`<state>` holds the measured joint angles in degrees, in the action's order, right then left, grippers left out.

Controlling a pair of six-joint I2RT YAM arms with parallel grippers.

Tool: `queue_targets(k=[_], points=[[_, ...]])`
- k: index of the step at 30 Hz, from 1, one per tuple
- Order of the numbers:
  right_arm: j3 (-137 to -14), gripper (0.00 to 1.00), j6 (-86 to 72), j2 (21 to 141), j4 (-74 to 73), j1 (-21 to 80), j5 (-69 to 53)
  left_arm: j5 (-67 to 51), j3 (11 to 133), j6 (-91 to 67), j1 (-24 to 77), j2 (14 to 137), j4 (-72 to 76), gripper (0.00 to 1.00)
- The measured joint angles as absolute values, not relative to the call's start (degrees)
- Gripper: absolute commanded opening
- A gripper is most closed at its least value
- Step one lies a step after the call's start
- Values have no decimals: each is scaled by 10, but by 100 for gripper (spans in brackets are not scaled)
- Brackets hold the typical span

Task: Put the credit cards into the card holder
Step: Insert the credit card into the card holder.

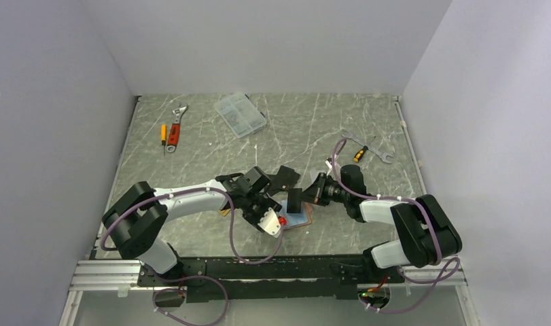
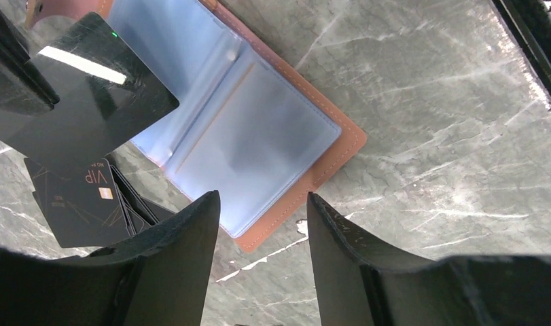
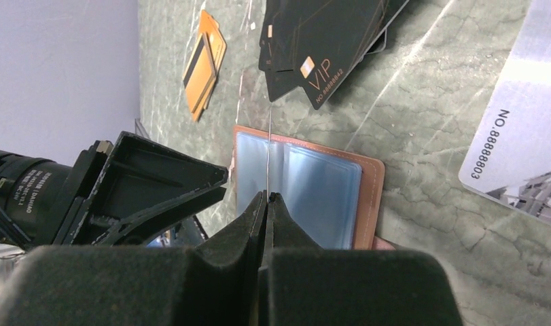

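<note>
- The card holder [image 2: 259, 136] is opened; no card is inserted yet.
- A dark card [image 2: 89, 81] is pinched by the right gripper [image 3: 267, 200].
- Nothing is held by the half-open left gripper [image 2: 262, 204].

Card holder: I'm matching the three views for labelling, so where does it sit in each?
Top external: card holder at centre, between the arm tips.
Left wrist: card holder upper middle, lying open.
Right wrist: card holder centre, lying open.
Shared landmark: black VIP cards beside it.
</note>
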<state>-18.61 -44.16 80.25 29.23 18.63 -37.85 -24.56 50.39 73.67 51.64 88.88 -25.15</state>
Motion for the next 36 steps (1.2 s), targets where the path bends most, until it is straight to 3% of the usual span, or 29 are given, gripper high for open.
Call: queue_targets(k=[16,24,30,36], points=[[-178,0,-474,882,383,211,-384,-246,447,802,526,887,-170,55],[-169,0,-476,892,396,218,-382,-245,442,803,535,888,-157,49],[-154,0,-471,885,386,219,-380,-241,441,799,540,889,-159,37],[-146,0,-451,850,347,219,-376,-241,440,798,541,889,-163,35]])
